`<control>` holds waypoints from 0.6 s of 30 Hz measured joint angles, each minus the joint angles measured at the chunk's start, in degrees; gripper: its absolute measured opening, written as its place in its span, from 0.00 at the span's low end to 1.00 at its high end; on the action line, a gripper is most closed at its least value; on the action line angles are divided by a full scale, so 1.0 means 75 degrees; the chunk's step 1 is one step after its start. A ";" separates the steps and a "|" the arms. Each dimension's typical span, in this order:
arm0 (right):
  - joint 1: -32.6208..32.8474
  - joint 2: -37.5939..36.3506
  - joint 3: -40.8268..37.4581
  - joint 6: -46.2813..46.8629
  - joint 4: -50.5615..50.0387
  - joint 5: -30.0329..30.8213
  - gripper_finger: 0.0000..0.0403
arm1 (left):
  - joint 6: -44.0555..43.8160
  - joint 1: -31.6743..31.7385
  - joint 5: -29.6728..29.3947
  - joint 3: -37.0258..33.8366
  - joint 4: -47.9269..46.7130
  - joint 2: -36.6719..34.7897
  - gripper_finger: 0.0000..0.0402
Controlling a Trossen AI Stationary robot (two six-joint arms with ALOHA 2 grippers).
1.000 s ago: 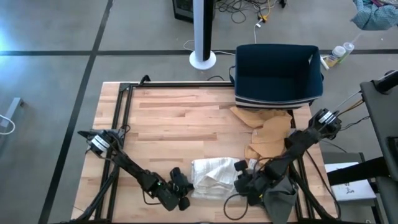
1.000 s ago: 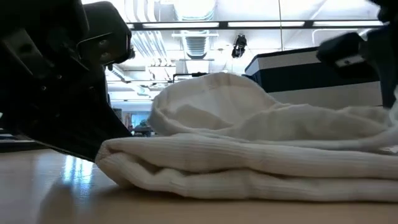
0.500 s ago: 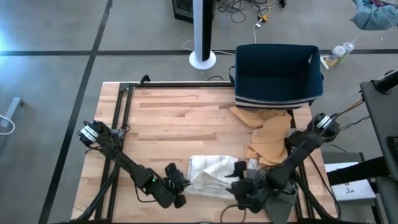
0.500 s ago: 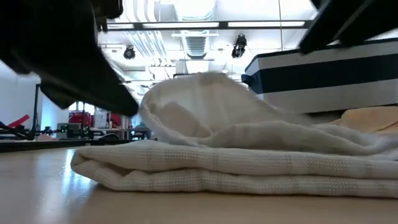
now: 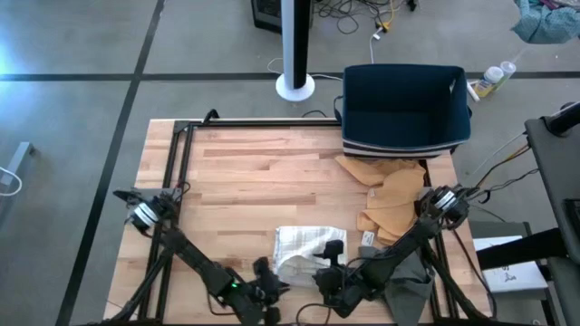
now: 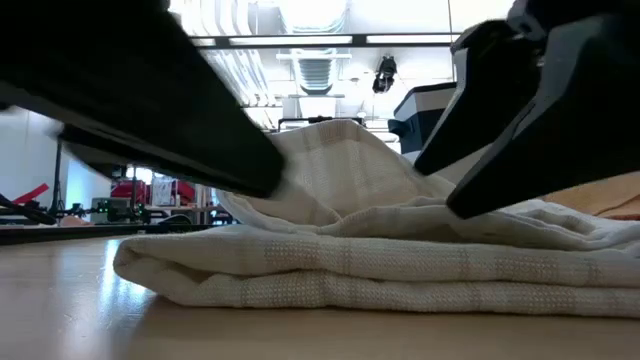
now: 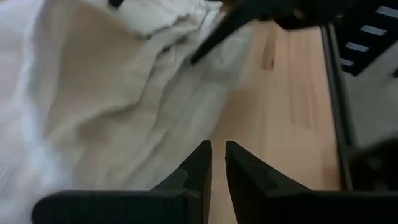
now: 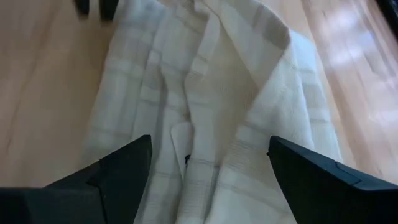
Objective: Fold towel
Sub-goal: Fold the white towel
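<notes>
The white towel [image 5: 299, 244] lies folded into a thick, rumpled bundle on the wooden table near its front edge; in the low view the towel [image 6: 400, 270] shows stacked layers with a raised fold on top. My right gripper [image 5: 331, 261] hangs over the towel's right part, wide open, with the cloth [image 8: 205, 93] below and between its fingers [image 8: 124, 165]. My left gripper [image 5: 272, 290] is at the towel's near left corner, shut, with nothing between its fingertips [image 7: 214, 149]; the towel [image 7: 93, 93] lies beside it.
Tan cloths [image 5: 390, 195] lie at the right behind the towel, and a dark blue bin [image 5: 405, 109] stands at the far right edge. A grey cloth [image 5: 408, 290] hangs at the near right corner. Black rails [image 5: 177, 181] run along the left side. Bare wood [image 5: 254, 172] spreads at the far left.
My right gripper has gone toward the table's left, over the towel. My left gripper has drawn back toward the near edge and a little to the right. The towel stays where it was, its bundle slightly narrower on the right.
</notes>
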 joint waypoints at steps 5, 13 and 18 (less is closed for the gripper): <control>-0.0067 0.0210 0.0040 0.0049 0.0036 -0.0117 0.80 | 0.0361 0.0433 0.0027 0.0668 -0.0064 0.0673 0.09; -0.0145 0.0311 0.0034 0.0166 0.0194 -0.0277 0.78 | 0.0194 0.0634 0.0635 0.0740 -0.0056 0.0943 0.09; -0.0234 0.0348 0.0034 0.0181 0.0206 -0.0343 0.69 | 0.0147 0.0631 0.0639 0.0673 -0.0026 0.0934 0.09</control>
